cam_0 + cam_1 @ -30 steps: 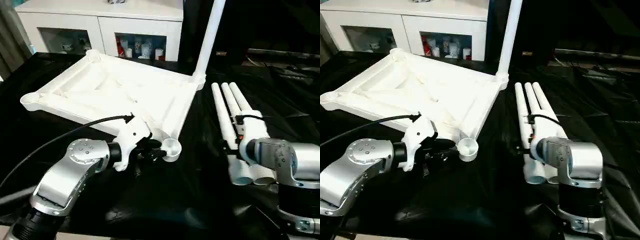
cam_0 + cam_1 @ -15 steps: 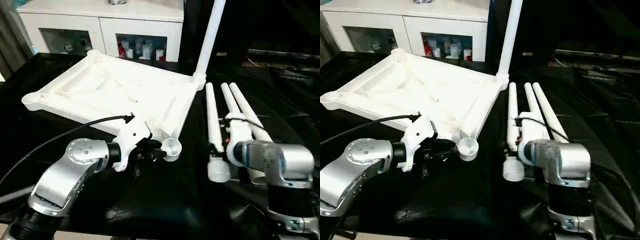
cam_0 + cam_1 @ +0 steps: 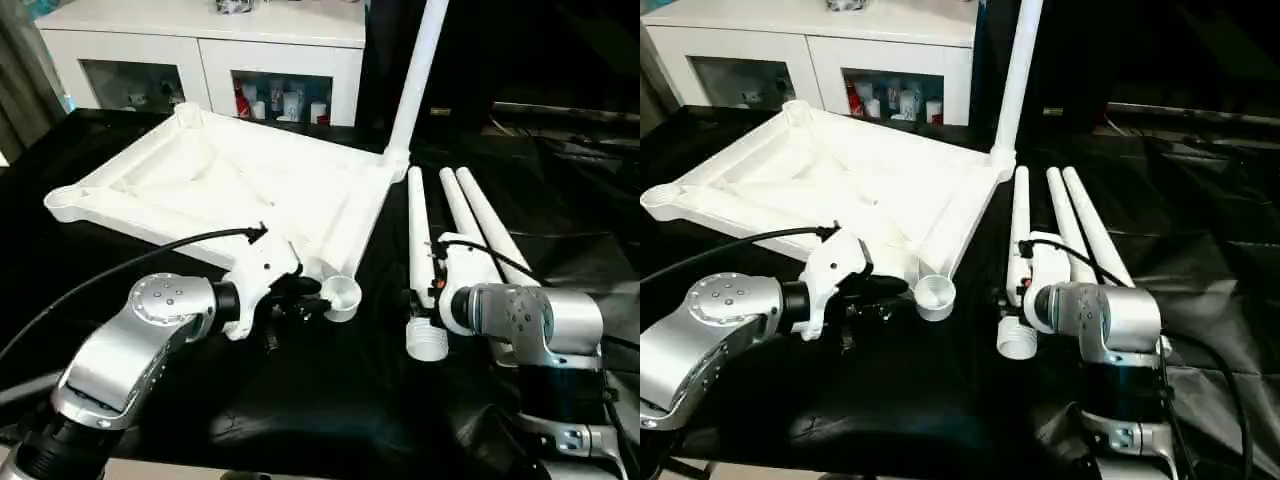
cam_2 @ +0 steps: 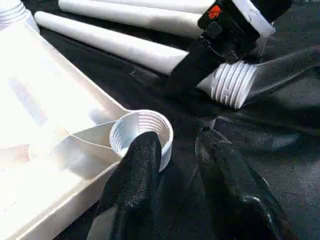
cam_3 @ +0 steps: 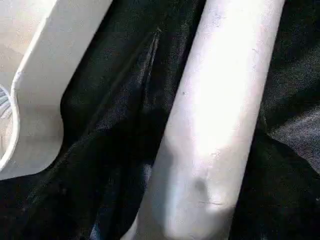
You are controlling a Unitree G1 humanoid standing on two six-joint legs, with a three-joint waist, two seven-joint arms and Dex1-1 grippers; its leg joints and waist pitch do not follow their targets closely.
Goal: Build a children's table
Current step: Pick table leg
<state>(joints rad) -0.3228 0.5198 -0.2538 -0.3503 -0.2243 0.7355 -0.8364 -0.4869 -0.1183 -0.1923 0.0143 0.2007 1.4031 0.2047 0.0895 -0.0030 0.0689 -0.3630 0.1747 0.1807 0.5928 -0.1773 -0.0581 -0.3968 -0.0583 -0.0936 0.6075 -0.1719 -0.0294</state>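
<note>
The white tabletop (image 3: 210, 180) lies ribbed side up on black cloth. One leg (image 3: 420, 70) stands upright in its far right corner. My left gripper (image 4: 177, 142) is open at the near corner socket (image 4: 135, 131); one finger (image 4: 142, 155) rests on the socket's rim and the other stands clear over the cloth. My right gripper (image 3: 422, 292) is closing on the leftmost lying leg (image 3: 417, 220), just behind its threaded end (image 3: 427, 340). That end lies a short way right of the socket. Two more legs (image 3: 480, 215) lie side by side further right.
A white cabinet (image 3: 200, 40) with glass-fronted shelves stands behind the table. Crumpled black cloth (image 3: 330, 410) covers the whole work surface. A black cable (image 3: 120, 275) loops from my left wrist over the tabletop's near edge.
My right gripper has swung left with the leftmost leg, drawing it away from the other two and bringing its threaded end closer to the near socket. The left gripper has stayed put.
</note>
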